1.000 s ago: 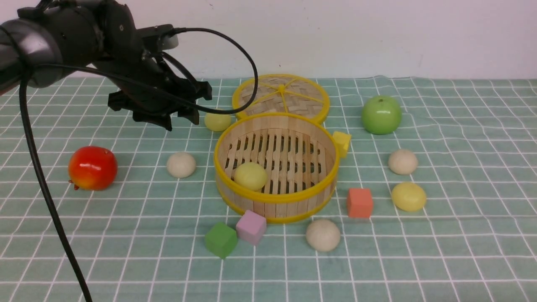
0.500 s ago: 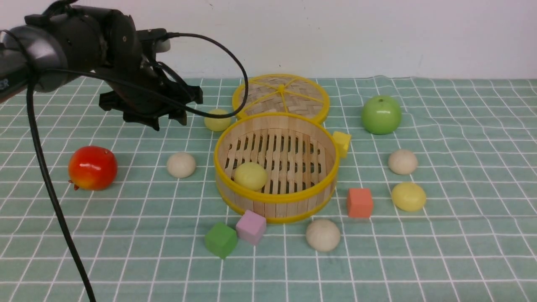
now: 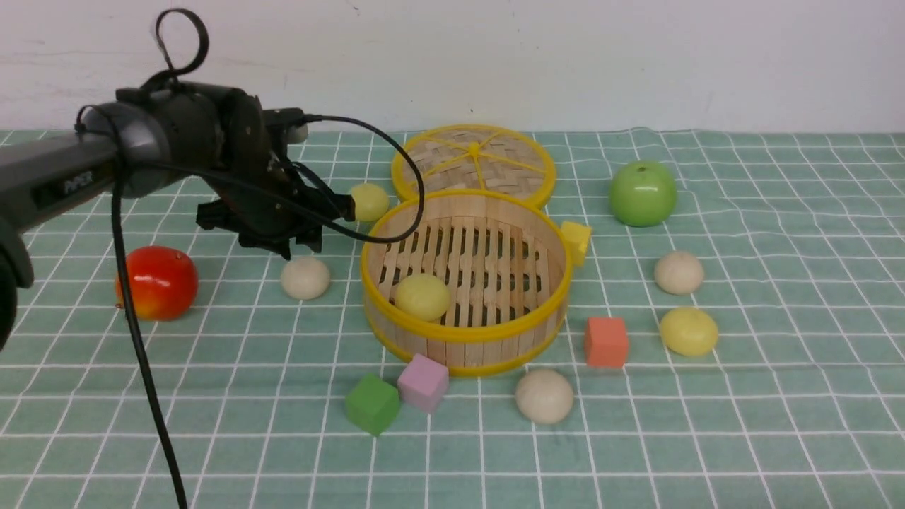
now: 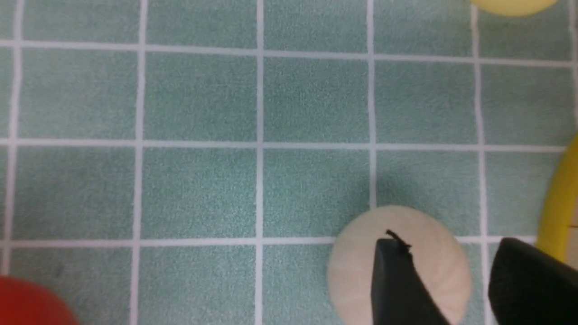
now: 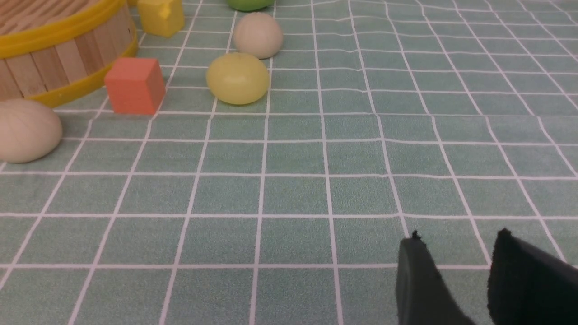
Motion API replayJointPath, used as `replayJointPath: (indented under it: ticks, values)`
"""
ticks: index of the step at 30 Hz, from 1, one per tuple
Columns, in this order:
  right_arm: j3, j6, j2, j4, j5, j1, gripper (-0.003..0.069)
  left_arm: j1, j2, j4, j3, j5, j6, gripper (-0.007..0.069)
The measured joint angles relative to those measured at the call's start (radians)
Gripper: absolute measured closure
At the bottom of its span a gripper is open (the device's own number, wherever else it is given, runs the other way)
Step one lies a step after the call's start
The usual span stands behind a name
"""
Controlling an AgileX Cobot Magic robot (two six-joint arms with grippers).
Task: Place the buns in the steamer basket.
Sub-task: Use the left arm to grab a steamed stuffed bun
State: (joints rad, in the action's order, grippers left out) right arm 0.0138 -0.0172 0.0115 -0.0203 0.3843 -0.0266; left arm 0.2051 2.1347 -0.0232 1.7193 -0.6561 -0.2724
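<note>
Black fingers [image 4: 397, 289] of the left tool [image 3: 302, 247] stand parted, and we see nothing clamped between them: the tool is released. It hovers low over the green checked counter [image 3: 707, 438], just above and slightly behind a beige bun [image 3: 305, 277]. In the left wrist view one finger overlaps that bun's dome while the other sits beside it, toward the yellow rim. We cannot tell whether either fingertip touches the bun.

Out of the front view, the right tool [image 5: 469, 289] shows in its own wrist view. Its two fingers are apart over bare cloth, gripping nothing, so it is released too.

We find the steamer basket [image 3: 463, 338] mid-counter, to the right of the left tool. One pale yellow bun [image 3: 422, 297] rests on its slats at the front left. The other five lie outside:
- The beige bun under the left tool lies near the basket's left wall but apart from it.
- A second yellow bun [image 3: 369, 201] sits just behind that tool, near the woven lid [image 3: 474, 159].
- A front beige bun [image 3: 544, 396] lies before the basket.
- A right beige bun [image 3: 678, 272] and a third yellow bun [image 3: 688, 331] lie well off to the right.
</note>
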Motion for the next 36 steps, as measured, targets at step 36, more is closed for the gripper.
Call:
replayJointPath:
  ticks: [36]
  values:
    - [0.0, 0.0, 0.0, 0.0, 0.0, 0.0, 0.0419, 0.0, -0.034, 0.003, 0.0, -0.055, 0.0, 0.0638]
